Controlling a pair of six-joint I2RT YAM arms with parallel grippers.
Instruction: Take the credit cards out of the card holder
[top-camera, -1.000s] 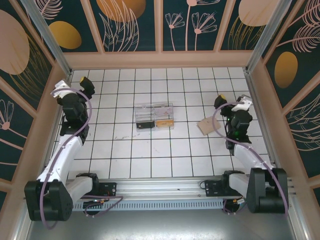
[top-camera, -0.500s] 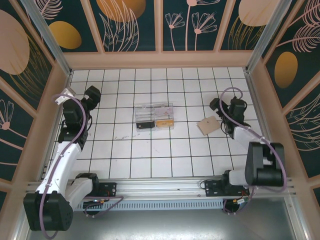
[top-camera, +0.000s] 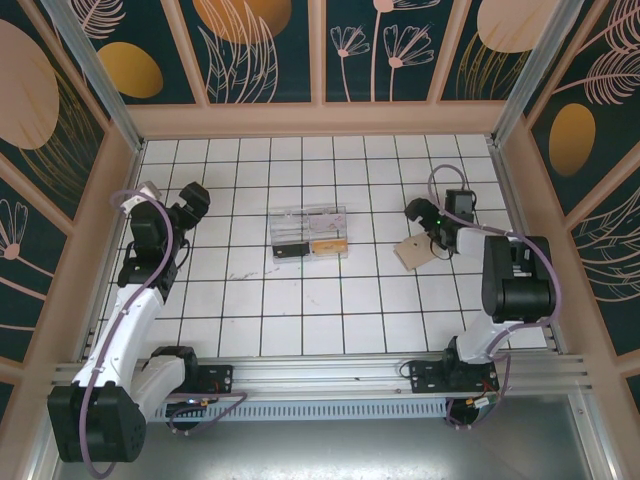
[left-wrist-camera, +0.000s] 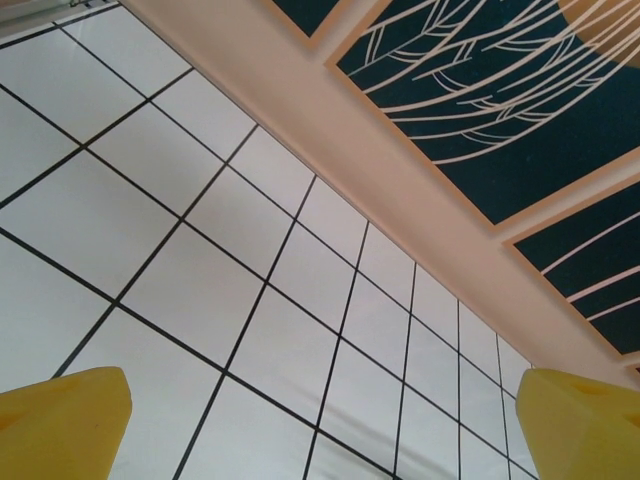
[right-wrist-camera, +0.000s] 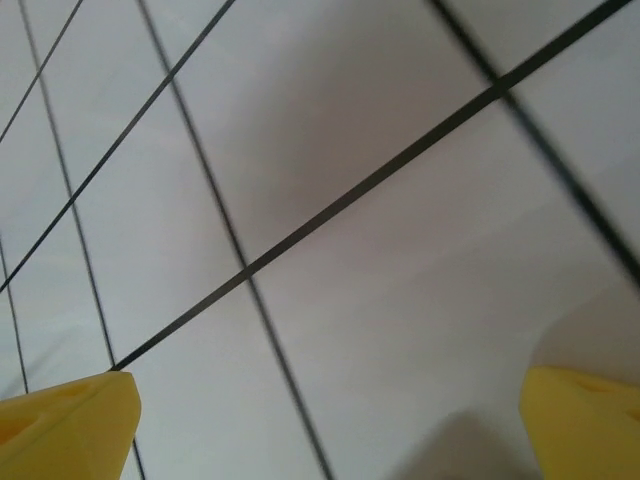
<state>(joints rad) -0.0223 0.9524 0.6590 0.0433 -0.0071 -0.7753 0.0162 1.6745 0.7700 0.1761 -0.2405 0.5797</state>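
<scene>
1. Tan-brown card holder (top-camera: 417, 251) lay flat on the white tiled table (top-camera: 300, 300), right of centre, apparently folded shut. No credit cards were out, so removal was judged not yet begun.
2. Right gripper (top-camera: 414, 213) hovered just beside the holder's far edge, fingers spread, holding nothing.
3. Left gripper (top-camera: 192, 198) stood well apart, likewise spread and empty.
4. Clear compartment box (top-camera: 305, 218) held a black block (top-camera: 290, 249) near-left and an orange item (top-camera: 328, 245) near-right; the far-right compartment held a pale pinkish patterned item, the far-left was possibly empty.
</scene>
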